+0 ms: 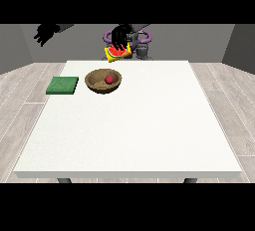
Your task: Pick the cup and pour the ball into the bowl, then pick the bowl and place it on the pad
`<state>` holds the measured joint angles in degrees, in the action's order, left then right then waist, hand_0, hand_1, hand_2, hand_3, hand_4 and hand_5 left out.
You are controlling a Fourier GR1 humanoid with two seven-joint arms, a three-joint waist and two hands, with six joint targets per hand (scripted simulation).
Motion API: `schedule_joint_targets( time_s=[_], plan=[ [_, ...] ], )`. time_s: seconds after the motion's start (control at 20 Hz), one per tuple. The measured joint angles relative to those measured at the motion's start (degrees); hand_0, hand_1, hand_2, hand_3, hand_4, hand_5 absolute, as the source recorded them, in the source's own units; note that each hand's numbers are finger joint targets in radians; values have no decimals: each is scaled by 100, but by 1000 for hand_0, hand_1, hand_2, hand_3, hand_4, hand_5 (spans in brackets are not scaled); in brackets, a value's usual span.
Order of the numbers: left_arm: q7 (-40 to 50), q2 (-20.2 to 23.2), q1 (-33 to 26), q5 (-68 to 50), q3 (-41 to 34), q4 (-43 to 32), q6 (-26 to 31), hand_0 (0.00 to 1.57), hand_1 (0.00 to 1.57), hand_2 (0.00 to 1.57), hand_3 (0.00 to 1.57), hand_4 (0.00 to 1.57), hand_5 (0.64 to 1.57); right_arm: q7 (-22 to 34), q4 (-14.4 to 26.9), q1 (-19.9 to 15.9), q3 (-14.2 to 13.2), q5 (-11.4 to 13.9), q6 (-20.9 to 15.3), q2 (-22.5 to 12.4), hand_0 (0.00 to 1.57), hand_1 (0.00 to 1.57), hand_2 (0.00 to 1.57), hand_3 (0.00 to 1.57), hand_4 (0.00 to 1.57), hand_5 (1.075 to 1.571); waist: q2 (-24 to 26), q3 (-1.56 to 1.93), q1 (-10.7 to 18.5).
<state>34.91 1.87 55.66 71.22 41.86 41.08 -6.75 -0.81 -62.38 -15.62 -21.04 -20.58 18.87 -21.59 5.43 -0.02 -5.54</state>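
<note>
Here we see the red ball [108, 79] already in the wooden bowl [94, 83]; the hand at the view's right [119, 36] is clamped on the cup [118, 52], and the green pad [62, 85] awaits the bowl.

Red ball [108, 79] in brown bowl [94, 83], green pad [62, 85], white table [129, 125], yellow-red cup [117, 53]

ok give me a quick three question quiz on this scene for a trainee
1. True or false: the red ball lies inside the wooden bowl.
2. Where is the green pad relative to the bowl: A) at the view's left of it, B) at the view's right of it, C) under it?
3. What does the hand near the view's middle hold above the table's far edge?

Key: 1 true; 2 A; 3 the yellow and red cup, tilted.
</note>
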Motion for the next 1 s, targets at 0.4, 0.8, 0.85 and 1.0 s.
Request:
schedule_joint_targets(
  time_s=[0.4,0.8,0.85,1.0],
  plan=[
    [-1052,473,-429,-2270,-2110,1230,-1020,0,0,0,0,1161,1561,14,-30,106,-113,98,-450,72,0,0,0,0,786,1556,83,-52,759],
    [-2053,691,-600,-5301,-4310,2257,-288,0,0,0,0,1053,1567,-187,13,236,-79,284,-941,449,0,0,0,0,719,1565,-204,-51,1354],
    [-2162,785,-626,-5635,-4529,2322,-51,0,0,0,0,1057,1566,-239,15,253,-67,308,-1024,538,0,0,0,0,719,1566,-248,-44,1427],
    [-2382,1107,-661,-6487,-5116,2408,629,0,0,0,0,1053,1561,-429,45,269,-29,366,-1223,791,0,0,0,0,741,1567,-467,-25,1581]
  ],
)
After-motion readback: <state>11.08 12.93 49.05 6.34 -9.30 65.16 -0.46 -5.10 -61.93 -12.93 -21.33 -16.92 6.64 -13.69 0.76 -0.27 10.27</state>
